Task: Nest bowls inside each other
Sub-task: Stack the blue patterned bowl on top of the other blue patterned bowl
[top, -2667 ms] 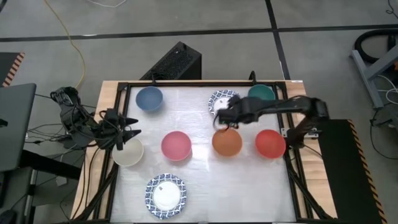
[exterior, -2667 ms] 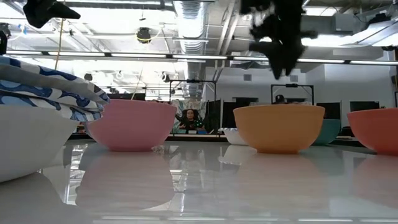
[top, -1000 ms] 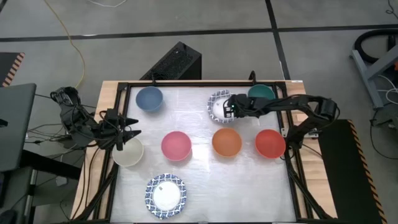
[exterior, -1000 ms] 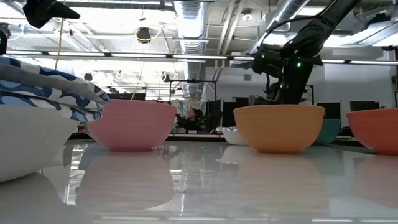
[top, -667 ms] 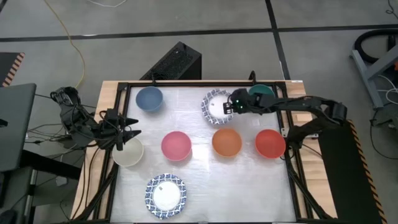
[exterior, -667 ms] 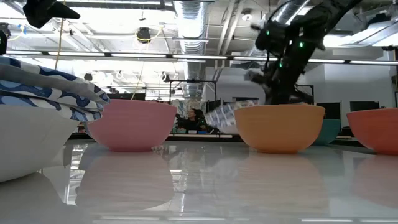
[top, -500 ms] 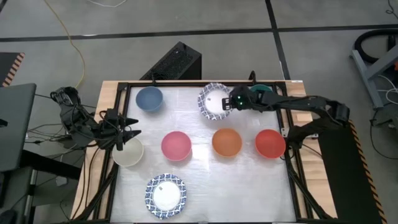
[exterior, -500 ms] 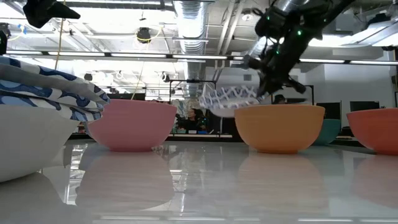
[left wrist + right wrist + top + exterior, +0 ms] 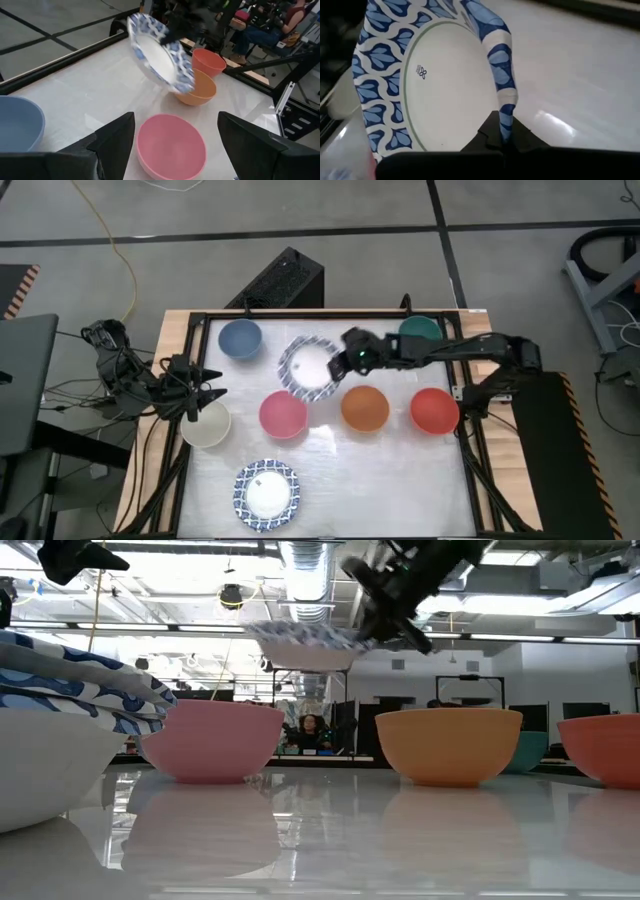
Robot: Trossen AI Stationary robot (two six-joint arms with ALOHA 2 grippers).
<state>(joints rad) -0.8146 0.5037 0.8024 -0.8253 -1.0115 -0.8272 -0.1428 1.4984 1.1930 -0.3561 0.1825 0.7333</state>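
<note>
We found the right gripper (image 9: 345, 360) pinched shut on the rim of a blue-patterned plate (image 9: 309, 368), held clear in the air just above the pink bowl (image 9: 283, 413). Beyond the pink bowl, toward the blue bowl (image 9: 240, 338), the table (image 9: 380, 470) lay bare. The low view proved the lift. The left gripper (image 9: 207, 399) hung open over the cream bowl (image 9: 207, 426).

Glossy white table (image 9: 400, 470); smooth, shiny plastic-looking pink bowl (image 9: 283, 414).
</note>
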